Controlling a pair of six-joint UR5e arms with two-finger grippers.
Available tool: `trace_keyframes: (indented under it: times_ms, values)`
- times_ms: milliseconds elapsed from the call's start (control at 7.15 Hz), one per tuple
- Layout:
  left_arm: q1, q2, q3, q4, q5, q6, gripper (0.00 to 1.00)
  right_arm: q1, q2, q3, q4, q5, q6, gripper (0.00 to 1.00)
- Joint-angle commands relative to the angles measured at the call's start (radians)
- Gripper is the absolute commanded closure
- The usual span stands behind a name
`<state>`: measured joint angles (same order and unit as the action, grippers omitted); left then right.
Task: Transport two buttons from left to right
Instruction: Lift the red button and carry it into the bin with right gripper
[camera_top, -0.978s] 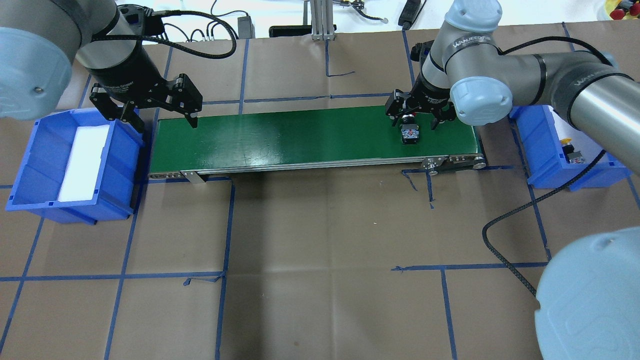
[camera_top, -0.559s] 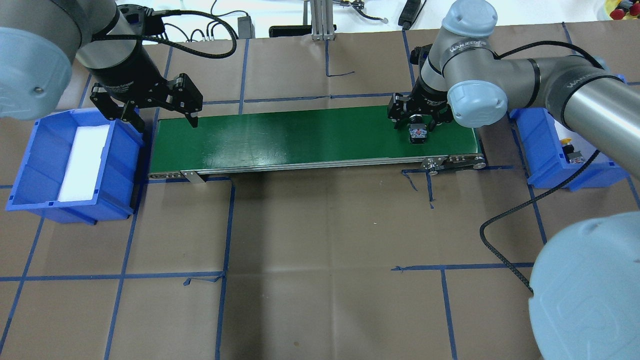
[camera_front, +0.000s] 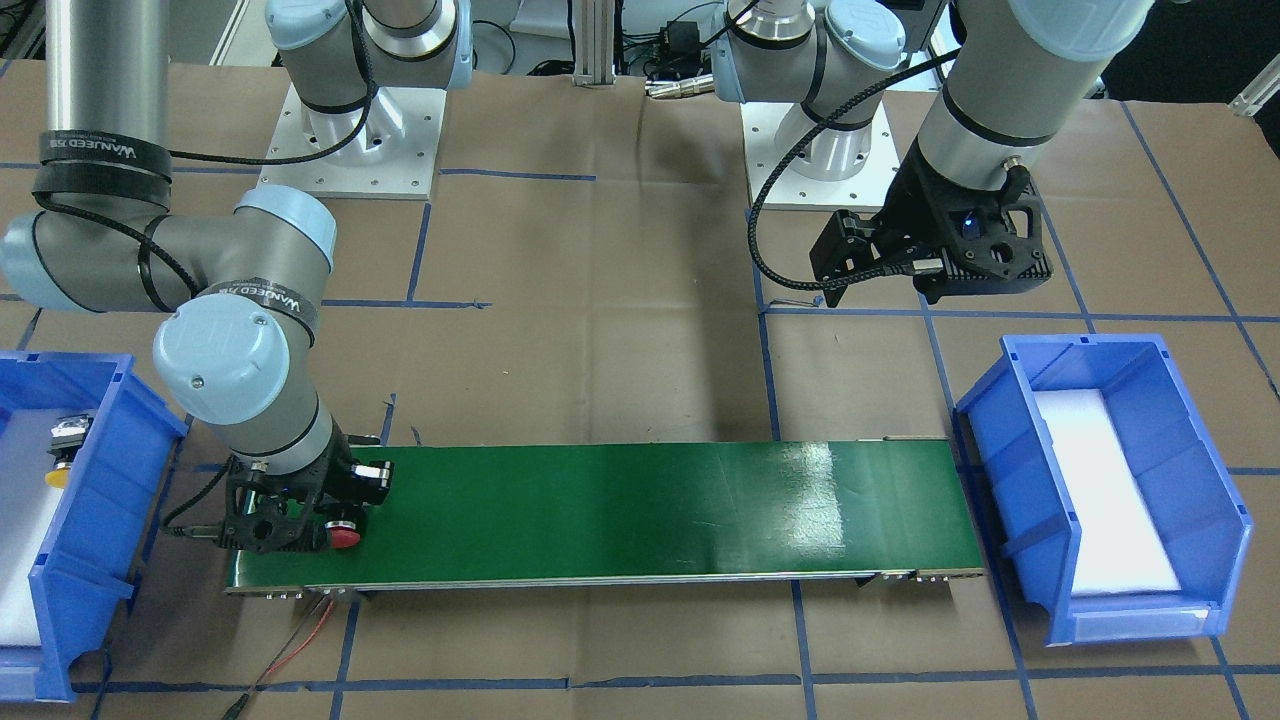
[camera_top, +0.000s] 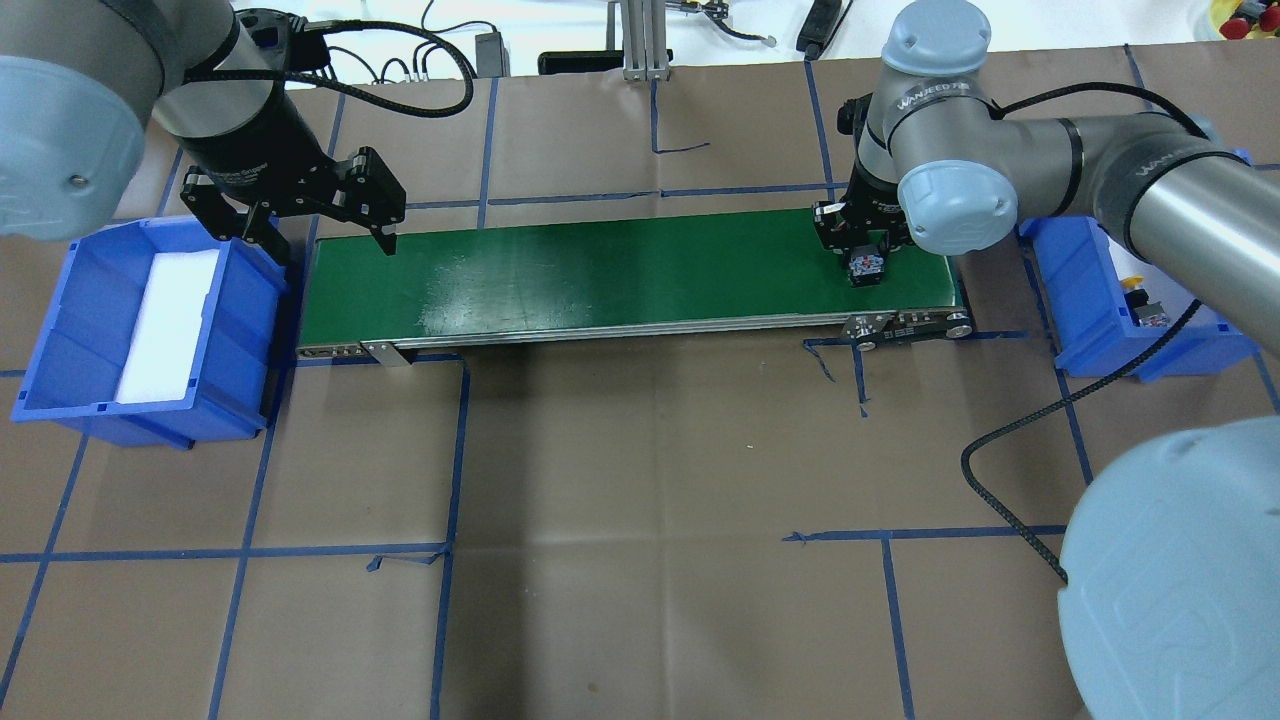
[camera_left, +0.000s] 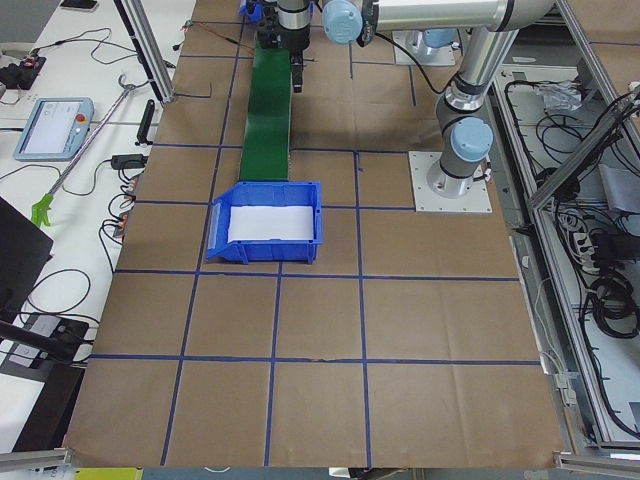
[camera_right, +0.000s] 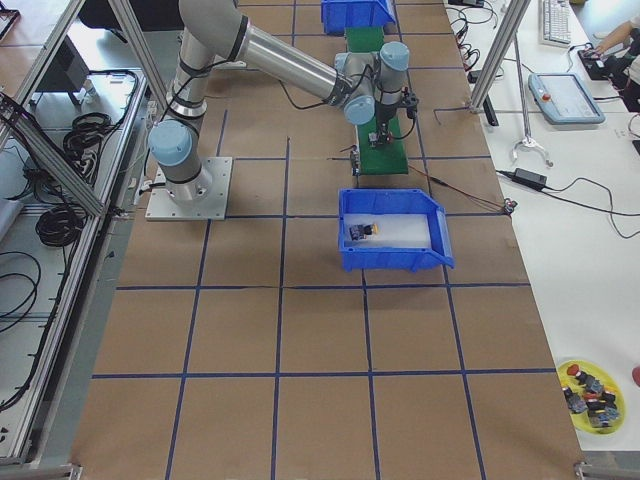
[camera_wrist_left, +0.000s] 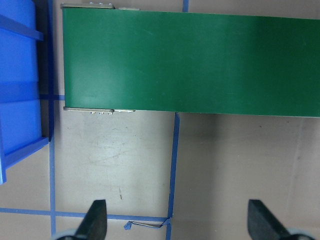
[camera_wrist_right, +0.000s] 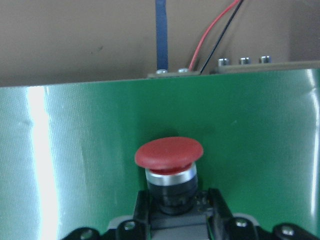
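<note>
The red button (camera_wrist_right: 169, 152) sits at the belt's (camera_top: 600, 270) right end, its body clamped in our right pincer (camera_top: 862, 252). We should lift straight up before swinging over the right bin's (camera_front: 100, 520) wall to join the yellow button (camera_front: 68, 432). The wrist view shows the grip; the overhead shows our left pincer (camera_top: 328, 245) gaping, empty, by the belt's left end.

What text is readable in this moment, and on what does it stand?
"WANJEED": black strap around the grey right arm, near its wrist; anything after it is blurred.
White lettering on the black body above the left hand: too blurred to read.
Nothing else is legible.
</note>
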<state>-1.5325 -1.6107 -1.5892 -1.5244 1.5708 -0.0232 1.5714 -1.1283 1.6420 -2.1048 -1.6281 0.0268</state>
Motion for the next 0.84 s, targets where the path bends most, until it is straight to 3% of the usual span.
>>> trace_keyframes:
  times_ms: [0, 280, 699]
  values:
    - [0.0, 0.0, 0.0, 0.001, 0.0, 0.002, 0.0, -0.036, -0.022, -0.078, 0.099, -0.026, -0.075, 0.96]
    - [0.0, 0.0, 0.003, 0.001, -0.002, 0.003, 0.0, -0.143, -0.048, -0.183, 0.207, -0.089, -0.233, 0.96]
    - [0.0, 0.0, 0.005, 0.001, 0.0, 0.005, 0.0, -0.299, -0.021, -0.348, 0.212, -0.11, -0.405, 0.96]
